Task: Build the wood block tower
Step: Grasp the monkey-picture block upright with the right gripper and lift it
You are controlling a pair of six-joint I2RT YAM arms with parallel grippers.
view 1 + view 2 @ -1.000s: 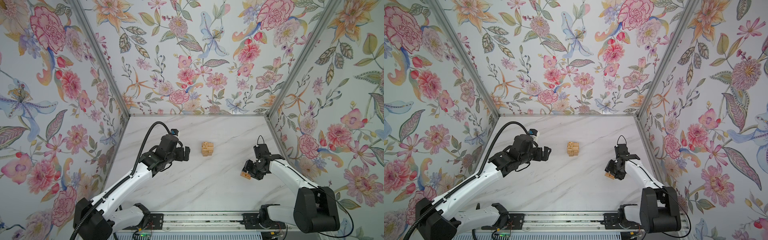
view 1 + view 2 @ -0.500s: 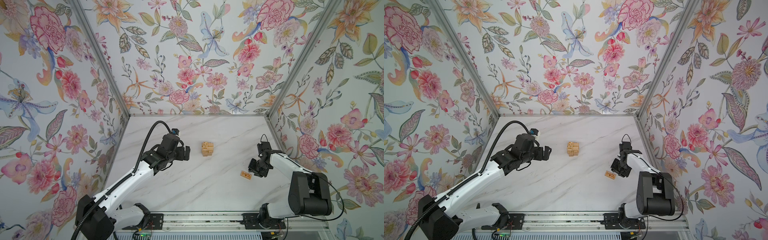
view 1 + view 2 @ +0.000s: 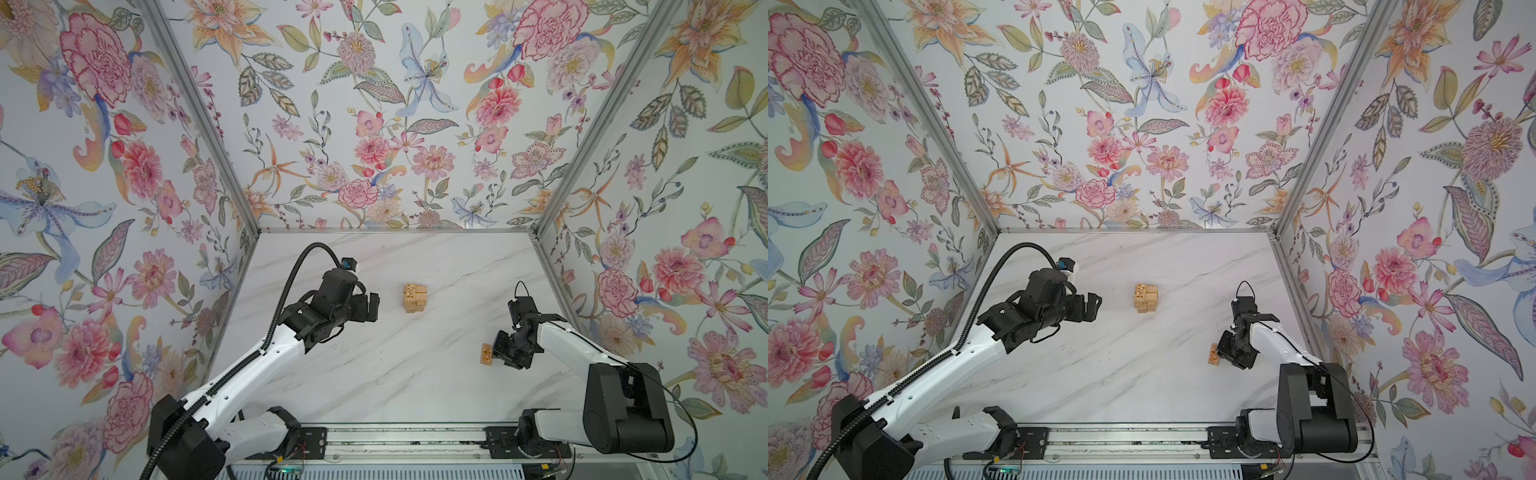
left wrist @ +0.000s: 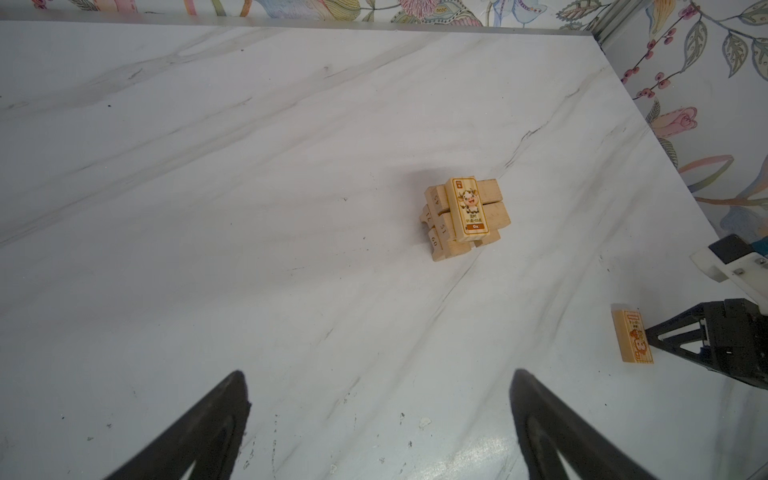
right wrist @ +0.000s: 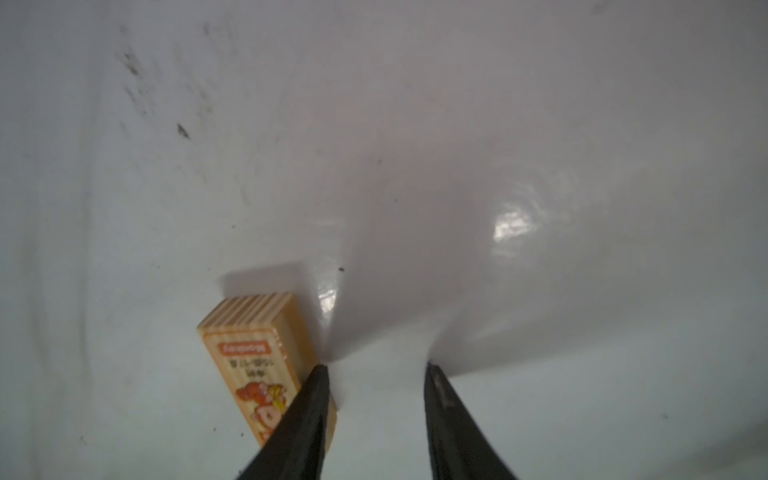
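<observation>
- Right gripper (image 5: pixel 376 368): jaws partly parted with nothing between them, tips low at the table.
- Loose wood block (image 5: pixel 253 365): lies flat with its printed face up, outside one finger (image 5: pixel 307 415) and just beside it. Contact cannot be confirmed.
- Tower (image 3: pixel 414 297): a compact stack of crossed wood blocks with one printed block on top. It stands well apart from this gripper, nearer the other arm.
- Left gripper (image 4: pixel 379 372): jaws spread wide and empty, raised above the table, facing the tower and stopping short of it.
- Table (image 3: pixel 415 374): white, marble-patterned.
- Floral walls (image 3: pixel 374 124): enclose the table on three sides.
</observation>
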